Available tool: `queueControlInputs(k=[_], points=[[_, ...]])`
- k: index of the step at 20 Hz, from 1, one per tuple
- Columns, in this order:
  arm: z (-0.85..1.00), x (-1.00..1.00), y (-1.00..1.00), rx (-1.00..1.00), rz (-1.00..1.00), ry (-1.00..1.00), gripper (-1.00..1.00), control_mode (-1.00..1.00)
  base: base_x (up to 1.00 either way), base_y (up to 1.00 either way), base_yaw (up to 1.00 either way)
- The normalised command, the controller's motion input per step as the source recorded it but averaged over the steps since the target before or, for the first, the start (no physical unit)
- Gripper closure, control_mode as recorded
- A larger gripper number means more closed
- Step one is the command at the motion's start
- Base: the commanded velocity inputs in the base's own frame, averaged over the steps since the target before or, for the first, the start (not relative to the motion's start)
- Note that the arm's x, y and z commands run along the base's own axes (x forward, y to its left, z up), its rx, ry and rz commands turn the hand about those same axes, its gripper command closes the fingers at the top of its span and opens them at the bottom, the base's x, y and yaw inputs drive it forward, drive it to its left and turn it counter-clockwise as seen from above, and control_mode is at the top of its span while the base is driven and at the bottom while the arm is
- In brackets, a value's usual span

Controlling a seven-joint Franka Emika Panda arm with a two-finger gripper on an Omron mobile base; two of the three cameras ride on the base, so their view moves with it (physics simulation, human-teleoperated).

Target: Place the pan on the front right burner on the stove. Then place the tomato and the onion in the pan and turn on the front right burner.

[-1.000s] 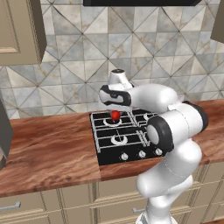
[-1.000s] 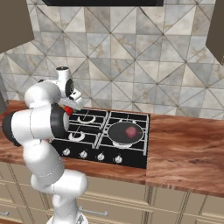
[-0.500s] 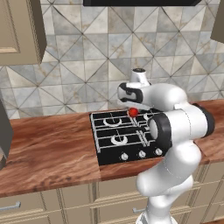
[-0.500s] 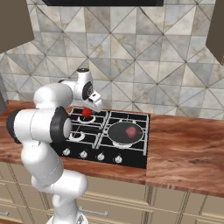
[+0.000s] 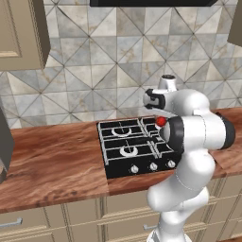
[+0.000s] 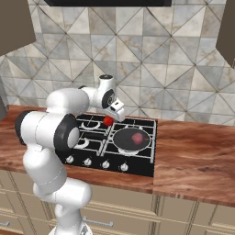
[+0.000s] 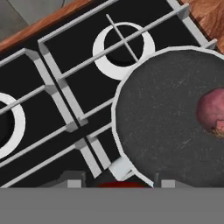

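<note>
Claw [image 6: 109, 120] gripping tomato [image 6: 108, 120], just beside pan [image 6: 120, 138], onion [image 6: 137, 137] inside

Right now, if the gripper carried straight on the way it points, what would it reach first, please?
Probably the near rim of the pan, judging by the hand view. The gripper holds the tomato and points down at the stove; depth is uncertain.

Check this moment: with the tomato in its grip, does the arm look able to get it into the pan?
Probably yes. The gripper holds the tomato above the stove, just left of the pan. Only the onion lies inside, leaving bare room.
</note>
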Motion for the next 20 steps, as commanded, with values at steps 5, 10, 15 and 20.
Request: queueControlInputs(k=[5, 10, 15, 20], points=[[-0.32, 0.00, -0.51, -0.04, -0.06, 0.00, 1.00, -1.00, 0.00, 0.00, 0.00], [-0.36, 0.00, -0.39, -0.02, -0.05, 0.00, 1.00, -1.00, 0.00, 0.00, 0.00], [-0.30, -0.04, -0.12, -0.02, -0.04, 0.00, 1.00, -1.00, 0.00, 0.00, 0.00], [-0.26, -0.12, -0.03, -0.02, -0.03, 0.00, 1.00, -1.00, 0.00, 0.00, 0.00]])
